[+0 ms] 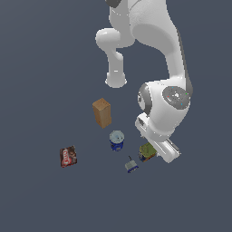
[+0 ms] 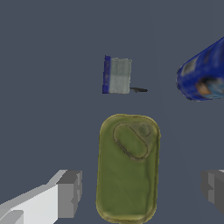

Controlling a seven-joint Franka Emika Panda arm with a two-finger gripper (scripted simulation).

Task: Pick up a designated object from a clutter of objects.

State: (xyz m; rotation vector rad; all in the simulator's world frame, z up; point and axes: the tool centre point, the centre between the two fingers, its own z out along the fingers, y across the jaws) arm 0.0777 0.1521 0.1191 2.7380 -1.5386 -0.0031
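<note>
The tin (image 2: 127,168) lies flat on the dark grey floor (image 1: 41,68), its yellow-green top with the pull-tab outline facing the wrist camera. The gripper (image 2: 140,190) hangs above it with the jaws wide open: one finger (image 2: 70,193) stands on each long side of the tin, both clear of it with floor showing between, so nothing is held. In the exterior view the tin (image 1: 147,152) shows only partly beside the white hand of the arm (image 1: 163,104), in the lower right part of the clutter. From the tin, the small blue-grey item (image 1: 131,166) is near at about 8 o'clock, the blue cup (image 1: 116,140) near at about 10 o'clock, the tan block (image 1: 102,113) farther at about 10 o'clock, and the red-brown packet (image 1: 68,157) well apart at 9 o'clock.
</note>
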